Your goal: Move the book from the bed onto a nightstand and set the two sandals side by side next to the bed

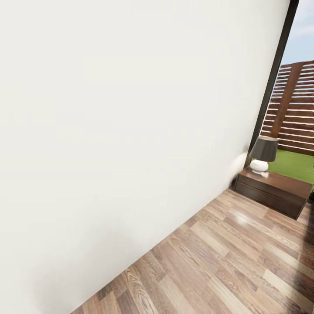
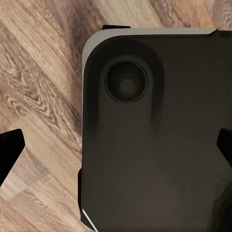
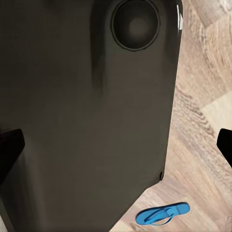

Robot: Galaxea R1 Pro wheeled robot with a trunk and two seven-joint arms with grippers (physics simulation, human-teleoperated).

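A plain, smooth white wall (image 1: pixel 109 131) is seen across most of the head view, meeting a wood-plank floor (image 1: pixel 226 261) of brown, glossy, strongly grained boards. Against the wall's far end a low, boxy nightstand (image 1: pixel 272 192) of dark reddish-brown wood is set, its top flat. On it stands a lamp (image 1: pixel 263 153) with a rounded white base and a dark tapered shade. Beyond a dark vertical frame, a slatted wooden fence (image 1: pixel 292 109) and green grass (image 1: pixel 296 165) are visible.

In the left wrist view, a large matte black robot base panel (image 2: pixel 154 145) with rounded corners and a circular recess is seen above the planks; dark fingertips (image 2: pixel 9 150) of the left jaws (image 2: pixel 116 152) sit at opposite picture edges, set wide apart with nothing between.

In the right wrist view, the right jaws (image 3: pixel 116 150) are likewise spread apart and empty. 1 bright blue sandal (image 3: pixel 162 213), thin-soled with a thong strap, lies flat on the floor just beside the black panel's edge.
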